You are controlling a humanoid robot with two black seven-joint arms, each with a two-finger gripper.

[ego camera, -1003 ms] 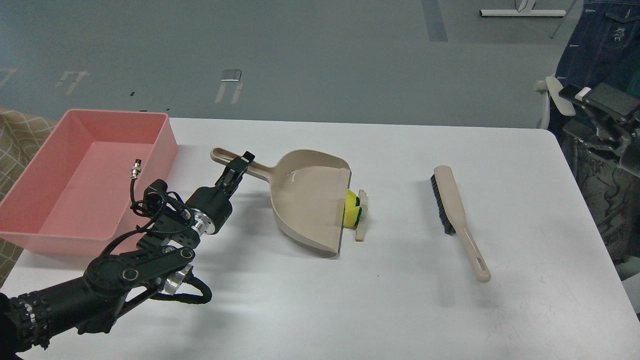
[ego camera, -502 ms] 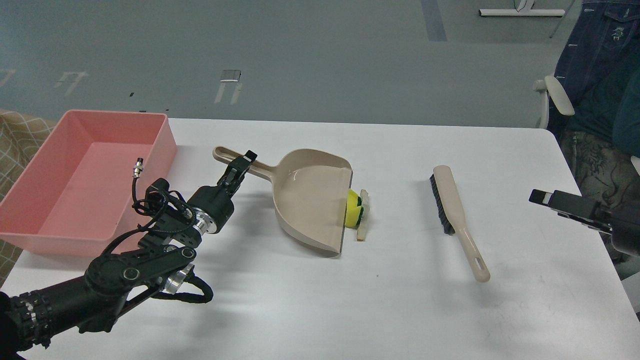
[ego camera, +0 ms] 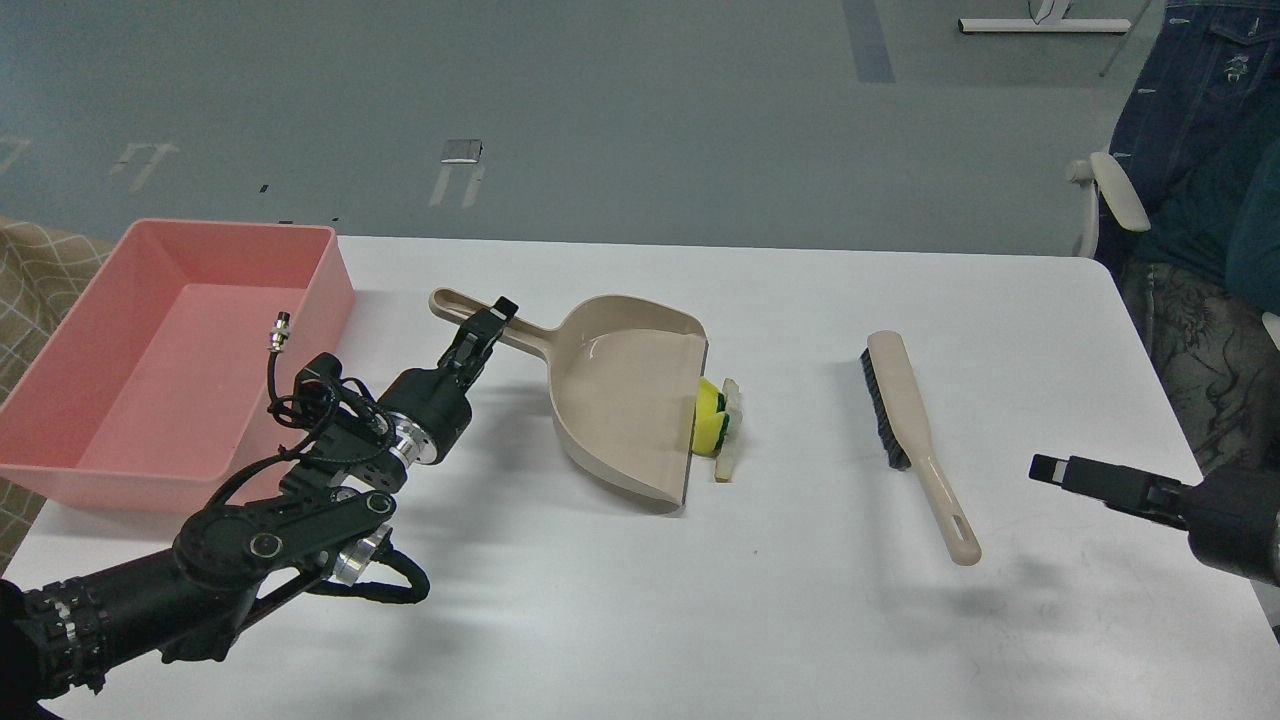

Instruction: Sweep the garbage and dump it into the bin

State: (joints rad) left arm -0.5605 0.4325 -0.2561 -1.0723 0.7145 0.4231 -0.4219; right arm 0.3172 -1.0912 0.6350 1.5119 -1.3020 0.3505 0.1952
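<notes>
Right arm had come further in from the right edge and lower than half a second earlier, its fingers (ego camera: 1045, 467) now pointing toward the brush (ego camera: 905, 420) but well short of its handle. Seen end-on and dark; could not tell whether those fingers were open or closed. Dustpan (ego camera: 625, 400) had crept slightly to the right over the same interval.

Left arm's fingers (ego camera: 487, 328) were clamped on the dustpan handle, near its far end. Pan was held tilted, handle raised off the table (ego camera: 800, 620), open lip facing right.

Garbage: yellow sponge scrap (ego camera: 710, 418) with dark green layer sat against the pan's lip, apparently touching it, not inside. Pale stick (ego camera: 729, 440) lay just beside the scrap on its far side from the pan, roughly parallel to the lip. Both on the table, neither in the pan.

Bin (ego camera: 150, 360) stood at the table's left end, well apart from the garbage. Looked empty as far as the view showed.

Progress, as judged: early. Pan was held and placed against the garbage; that much seemed done. Brush lay untouched on the table, bristles to the left. Remaining: take up the brush, sweep scrap and stick into the pan, carry pan to the bin, tip it out.
</notes>
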